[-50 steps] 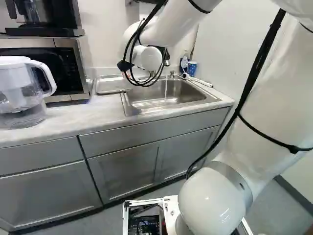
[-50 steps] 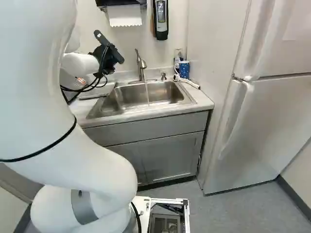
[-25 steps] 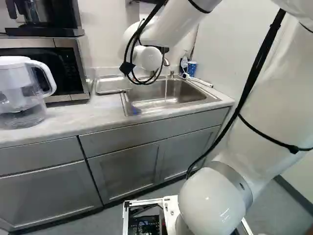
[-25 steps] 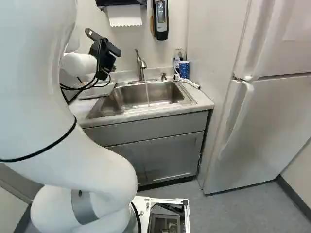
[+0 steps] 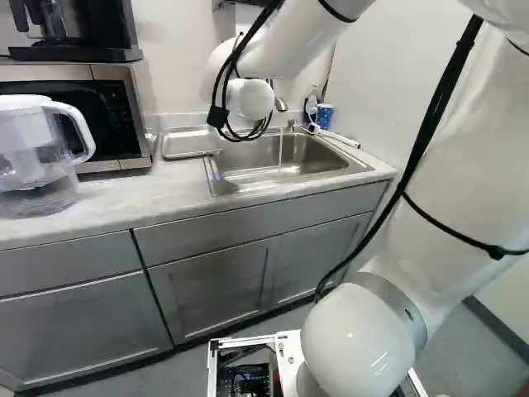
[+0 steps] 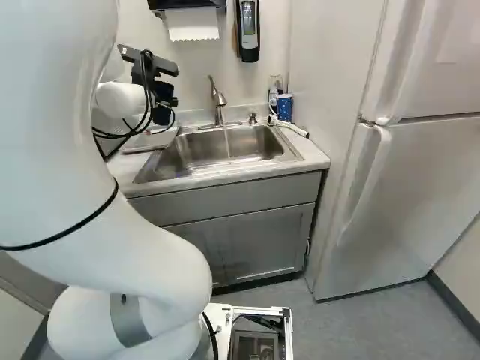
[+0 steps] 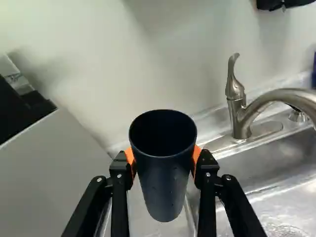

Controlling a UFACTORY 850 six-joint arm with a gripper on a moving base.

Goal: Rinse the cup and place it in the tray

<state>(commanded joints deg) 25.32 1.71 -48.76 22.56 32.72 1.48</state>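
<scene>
Your white arm is the biggest thing here, bending over to carry the claw out at its far end. Well off to the claw's right you have the fridge. Below the claw runs the counter, and the microwave sits to its left. The sink lies lower and to its right, while the water pitcher is farther left, nearer the base than the claw. The light tray you need is beneath the claw, beside the sink. Just right of the claw stands the faucet, with a thin stream falling into the sink. In the wrist view your claw is grasping the dark cup, its orange pads against both sides and the cup's open mouth facing back toward the camera.
</scene>
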